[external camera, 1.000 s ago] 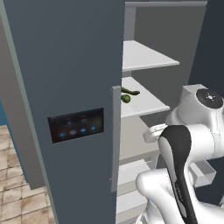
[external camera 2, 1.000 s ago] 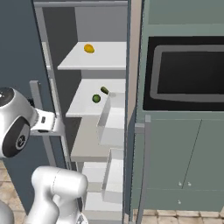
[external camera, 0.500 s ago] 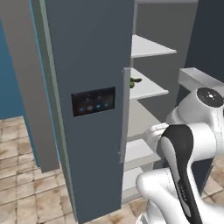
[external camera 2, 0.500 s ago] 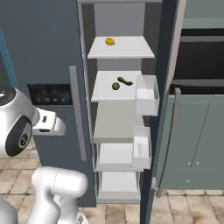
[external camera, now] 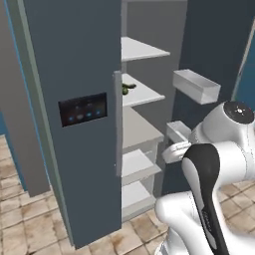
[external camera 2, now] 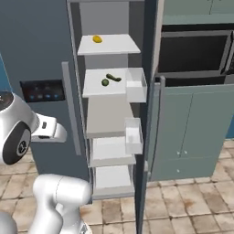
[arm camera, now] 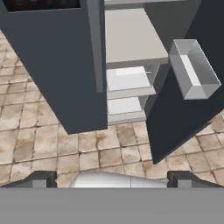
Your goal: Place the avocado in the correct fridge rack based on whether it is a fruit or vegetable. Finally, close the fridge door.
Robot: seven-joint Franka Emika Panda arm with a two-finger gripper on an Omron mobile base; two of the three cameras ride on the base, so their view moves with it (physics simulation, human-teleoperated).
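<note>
The avocado (external camera 2: 105, 82) is a small round dark-green fruit lying on the fridge's second shelf (external camera 2: 93, 89), beside a long dark-green vegetable (external camera 2: 114, 77). In the left base view the avocado (external camera: 125, 90) peeks out just past the edge of the shut display door. The fridge door (external camera: 216, 40) stands wide open on the right, and I see it edge-on in the right base view (external camera 2: 149, 96). My gripper (arm camera: 111, 180) is open and empty. It hangs low in front of the fridge, well away from the avocado, looking at the lower shelves and the floor.
A yellow fruit (external camera 2: 97, 39) sits on the top shelf. Pale bins (external camera: 196, 85) (external camera 2: 133, 135) jut from the open door's inner side. The other door with the black display panel (external camera: 82, 109) is shut. Grey cabinets and an oven (external camera 2: 192, 55) stand to the right, above a tiled floor (arm camera: 52, 144).
Both base views have shifted, so the base has driven. The open door now shows fully on the right. Items on the shelves have not moved, and the gripper stays open.
</note>
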